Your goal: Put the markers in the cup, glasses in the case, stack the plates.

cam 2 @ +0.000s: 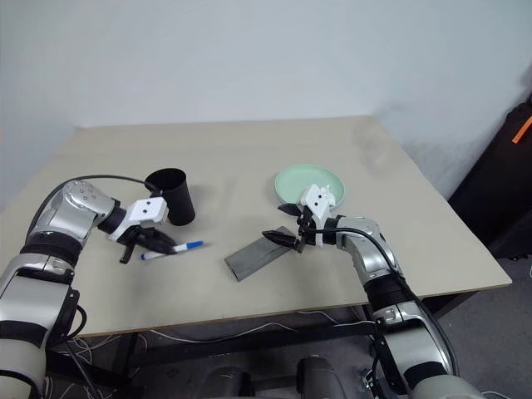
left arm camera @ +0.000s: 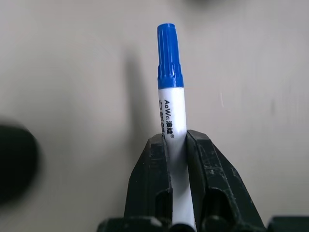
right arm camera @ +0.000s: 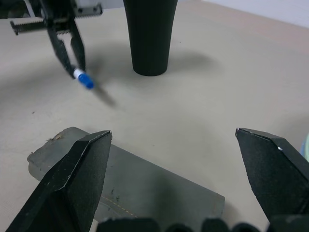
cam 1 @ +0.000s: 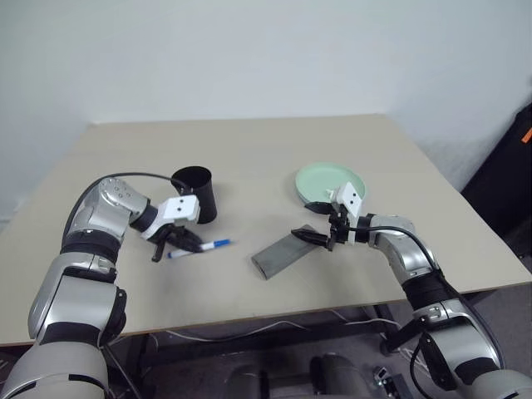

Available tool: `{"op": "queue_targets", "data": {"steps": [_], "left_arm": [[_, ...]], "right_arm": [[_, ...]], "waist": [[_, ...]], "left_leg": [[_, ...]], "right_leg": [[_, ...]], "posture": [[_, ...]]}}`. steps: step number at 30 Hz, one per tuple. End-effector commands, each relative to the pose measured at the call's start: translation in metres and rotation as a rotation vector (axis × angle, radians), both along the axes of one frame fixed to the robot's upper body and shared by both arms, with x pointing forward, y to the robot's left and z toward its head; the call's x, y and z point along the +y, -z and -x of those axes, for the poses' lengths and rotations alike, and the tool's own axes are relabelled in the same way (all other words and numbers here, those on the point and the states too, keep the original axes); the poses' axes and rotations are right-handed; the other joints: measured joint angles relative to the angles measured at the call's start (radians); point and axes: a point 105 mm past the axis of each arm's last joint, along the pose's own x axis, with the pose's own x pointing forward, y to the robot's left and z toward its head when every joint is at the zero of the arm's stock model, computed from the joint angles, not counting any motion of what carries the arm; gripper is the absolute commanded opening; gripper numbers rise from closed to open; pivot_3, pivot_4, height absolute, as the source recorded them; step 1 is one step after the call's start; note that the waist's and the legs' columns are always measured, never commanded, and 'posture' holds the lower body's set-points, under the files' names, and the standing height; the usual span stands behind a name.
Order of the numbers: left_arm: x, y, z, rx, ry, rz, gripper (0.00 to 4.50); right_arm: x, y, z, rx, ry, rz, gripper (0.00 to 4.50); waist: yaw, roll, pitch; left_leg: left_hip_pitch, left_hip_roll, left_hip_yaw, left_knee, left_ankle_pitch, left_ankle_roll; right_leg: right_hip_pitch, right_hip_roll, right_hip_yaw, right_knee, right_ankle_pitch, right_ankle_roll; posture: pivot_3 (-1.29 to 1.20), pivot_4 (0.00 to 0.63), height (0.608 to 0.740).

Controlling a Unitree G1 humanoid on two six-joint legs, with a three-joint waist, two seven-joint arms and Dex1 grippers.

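My left gripper [cam 1: 178,246] pinches the marker [cam 1: 202,247] low on its barrel near the cup [cam 1: 198,194], right gripper [cam 1: 320,237] wide open over the case [cam 1: 283,253]; marker could pivot and miss the rim.

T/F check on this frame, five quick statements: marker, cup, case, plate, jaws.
1. The left gripper has its jaws shut on a marker. True.
2. The marker's blue cap is inside the cup. False: the cap points away from the gripper over the table, beside the upright cup.
3. The right gripper has its jaws clamped on the case. False: its jaws stand wide open, with the case lying on the table in front of them.
4. The case is closed. True.
5. The mint green plate sits on top of the case. False: it rests on the table behind the right gripper, apart from the case.
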Motion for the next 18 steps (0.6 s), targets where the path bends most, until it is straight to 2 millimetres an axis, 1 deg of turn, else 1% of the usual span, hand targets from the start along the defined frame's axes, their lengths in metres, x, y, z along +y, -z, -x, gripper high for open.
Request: {"op": "queue_targets", "data": {"steps": [1, 2, 5, 9, 12, 13, 15, 18], "left_arm": [[-0.023, -0.04, -0.011, -0.151, -0.019, 0.206, 0.07], [-0.026, -0.045, -0.013, -0.176, -0.03, 0.238, 0.07], [-0.035, -0.071, -0.02, -0.279, -0.107, 0.421, 0.07], [-0.038, -0.099, -0.027, -0.392, -0.218, 0.608, 0.07], [-0.019, -0.125, -0.047, -0.63, -0.442, 0.722, 0.07], [-0.012, -0.131, -0.051, -0.686, -0.514, 0.75, 0.07], [-0.002, -0.137, -0.057, -0.763, -0.616, 0.778, 0.07], [0.013, -0.14, -0.062, -0.867, -0.745, 0.792, 0.07]], "right_arm": [[0.0, -0.016, -0.001, -0.059, -0.009, -0.015, 4.46], [-0.001, -0.016, -0.001, -0.059, -0.01, -0.014, 4.46], [-0.001, -0.016, 0.001, -0.056, -0.012, -0.013, 4.46], [-0.002, -0.015, 0.001, -0.053, -0.015, -0.008, 4.46], [-0.002, -0.016, 0.001, -0.055, -0.018, -0.005, 4.46], [-0.002, -0.017, 0.0, -0.056, -0.019, -0.005, 4.46], [-0.001, -0.017, 0.0, -0.058, -0.02, -0.005, 4.46], [0.0, -0.019, -0.001, -0.061, -0.023, -0.006, 4.46]], "waist": [[0.0, 0.0, 0.0], [0.0, 0.0, 0.0], [-0.001, 0.0, 0.0], [-0.002, 0.0, 0.0], [0.0, 0.0, 0.0], [0.0, 0.0, 0.0], [0.0, 0.0, 0.0], [0.0, 0.0, 0.0]], "left_leg": [[0.0, 0.0, 0.0, 0.0, 0.0, 0.0], [0.0, -0.001, -0.001, 0.0, 0.0, 0.0], [0.001, -0.001, -0.003, 0.0, 0.0, 0.0], [0.002, -0.001, -0.003, 0.0, 0.0, 0.0], [0.003, -0.001, -0.004, 0.0, 0.0, 0.0], [0.003, -0.001, -0.004, 0.0, 0.0, 0.0], [0.003, -0.001, -0.004, 0.0, 0.0, 0.0], [0.003, -0.002, -0.004, 0.0, 0.0, 0.0]], "right_leg": [[0.0, 0.0, 0.0, 0.0, 0.0, 0.0], [0.0, 0.001, 0.0, 0.0, 0.0, 0.001], [0.0, 0.001, 0.0, 0.001, 0.001, 0.002], [0.001, 0.002, 0.001, 0.001, 0.001, 0.002], [0.002, 0.002, 0.001, 0.001, 0.001, 0.002], [0.002, 0.002, 0.001, 0.001, 0.001, 0.002], [0.002, 0.002, 0.001, 0.0, 0.002, 0.002], [0.002, 0.002, 0.0, 0.0, 0.002, 0.002]], "posture": [[0.0, 0.0, 0.72], [0.0, 0.0, 0.72], [0.0, 0.0, 0.72], [0.0, 0.0, 0.72], [0.0, 0.0, 0.72], [0.0, 0.0, 0.72], [0.0, 0.0, 0.72], [0.0, 0.0, 0.72]]}}
